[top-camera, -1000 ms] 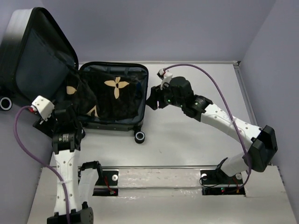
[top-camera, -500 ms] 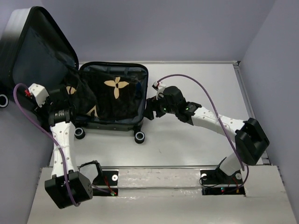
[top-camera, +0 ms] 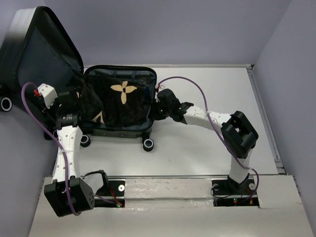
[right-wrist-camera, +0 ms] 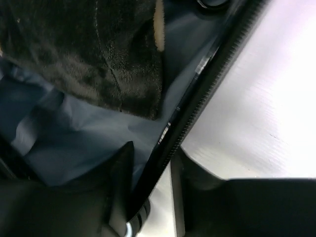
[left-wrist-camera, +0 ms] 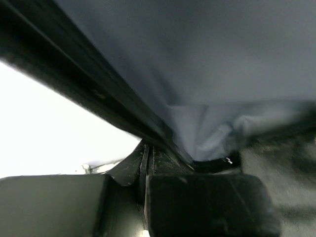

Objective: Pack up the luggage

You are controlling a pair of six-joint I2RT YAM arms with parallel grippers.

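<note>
Luggage (top-camera: 118, 131) lies open on the left part of the table (top-camera: 207, 148), in front of the arms. 2 black wheels (top-camera: 148, 144) poke out on its near side.

The right claw (top-camera: 156, 112) is at the right rim of the bottom half. In its own camera, its 2 fingers (right-wrist-camera: 121, 192) sit close on each side of that rim. 1 is inside by the blue-grey lining (right-wrist-camera: 59, 143) and 1 is outside over the table, and they pinch the rim between them.

The left claw (top-camera: 78, 100) is at the left side, where the bottom half meets the lid (top-camera: 42, 54). Its fingers are shut, right by the lid's dark edge and grey cloth. I cannot tell if it has hold of anything.

A black blanket (top-camera: 123, 96) with a tan flower fills the bottom half. The lid stands up, tipped back toward the far left wall. The table is pale grey. Light purple walls (top-camera: 197, 29) stand around it.
</note>
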